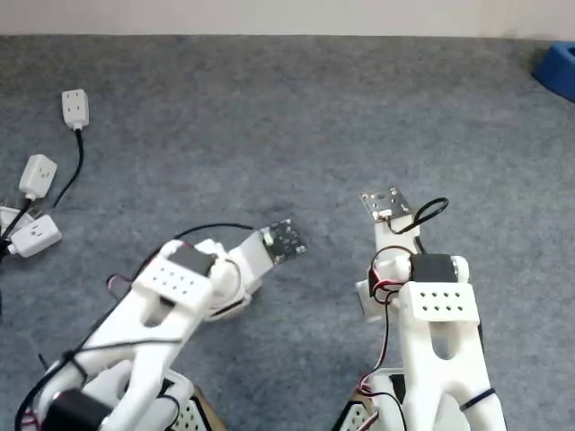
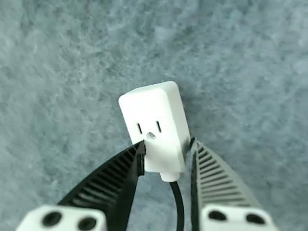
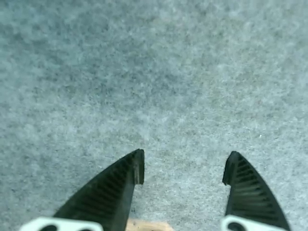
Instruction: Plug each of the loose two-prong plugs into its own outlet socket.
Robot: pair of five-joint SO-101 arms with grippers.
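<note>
A white outlet socket (image 2: pixel 153 118) with two slots and a round hole faces up over the grey carpet, its black cord (image 2: pixel 178 206) trailing back toward the wrist. My left gripper (image 2: pixel 166 147) is shut on its cord end, one finger pressed to each side. My right gripper (image 3: pixel 185 168) is open over bare carpet, with nothing between its fingers. At the left edge of the high view lie other white plug and socket blocks (image 1: pixel 75 108), (image 1: pixel 38 175), (image 1: pixel 36 235) on black cords. Both arms sit at the front of the table, the left arm (image 1: pixel 171 287) and the right arm (image 1: pixel 436 314).
A blue object (image 1: pixel 557 67) sits at the far right corner. Grey carpet (image 1: pixel 296 126) covers the whole table, with open room across the middle and back. Black cords (image 1: pixel 70 175) run along the left edge.
</note>
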